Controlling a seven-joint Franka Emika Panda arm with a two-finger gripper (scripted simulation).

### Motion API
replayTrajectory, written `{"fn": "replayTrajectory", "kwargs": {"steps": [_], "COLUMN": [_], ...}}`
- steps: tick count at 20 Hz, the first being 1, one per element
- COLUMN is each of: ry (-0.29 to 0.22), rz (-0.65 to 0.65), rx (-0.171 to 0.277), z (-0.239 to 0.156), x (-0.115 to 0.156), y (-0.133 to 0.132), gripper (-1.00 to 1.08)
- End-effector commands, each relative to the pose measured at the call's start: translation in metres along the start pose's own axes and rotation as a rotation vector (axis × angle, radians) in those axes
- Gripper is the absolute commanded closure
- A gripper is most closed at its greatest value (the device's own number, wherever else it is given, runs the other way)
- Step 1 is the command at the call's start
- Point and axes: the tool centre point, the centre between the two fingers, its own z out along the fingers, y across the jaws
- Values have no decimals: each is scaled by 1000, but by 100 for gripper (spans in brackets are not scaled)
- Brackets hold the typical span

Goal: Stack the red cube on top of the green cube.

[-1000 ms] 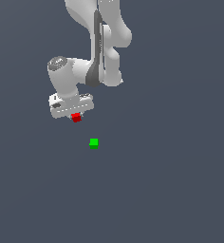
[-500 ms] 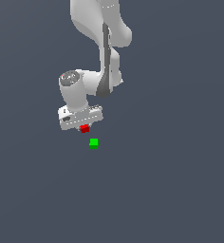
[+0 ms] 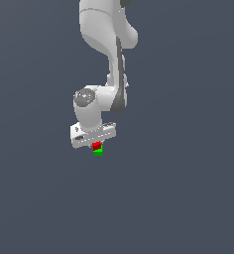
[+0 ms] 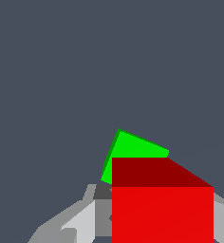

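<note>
My white gripper (image 3: 96, 146) is shut on the red cube (image 3: 96, 145), which hangs just under the hand in the exterior view. Directly below it the green cube (image 3: 98, 151) sits on the grey floor, its top partly covered by the red one. Whether the two cubes touch cannot be told. In the wrist view the red cube (image 4: 162, 204) fills the space between the grey fingers (image 4: 78, 220), and the green cube (image 4: 135, 148) shows behind it, turned at an angle to it.
The white arm (image 3: 106, 54) rises from the gripper toward the top of the exterior view. A plain dark grey floor (image 3: 188, 188) surrounds the cubes.
The gripper carried the red cube toward the exterior view's right and downward, from beside the green cube to right above it.
</note>
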Motion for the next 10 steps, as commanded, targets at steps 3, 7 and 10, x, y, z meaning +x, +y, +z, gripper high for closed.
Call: {"fn": "replayTrajectory", "kwargs": {"steps": [3,7,10], "ry": [1,1,1], "rz": [1,1,1], "rx": [-1,-1,-1], "z": [4,4,4], "x": [11,13,13], "y": [-2,-3,-3], "gripper": [108,-92,-92]}}
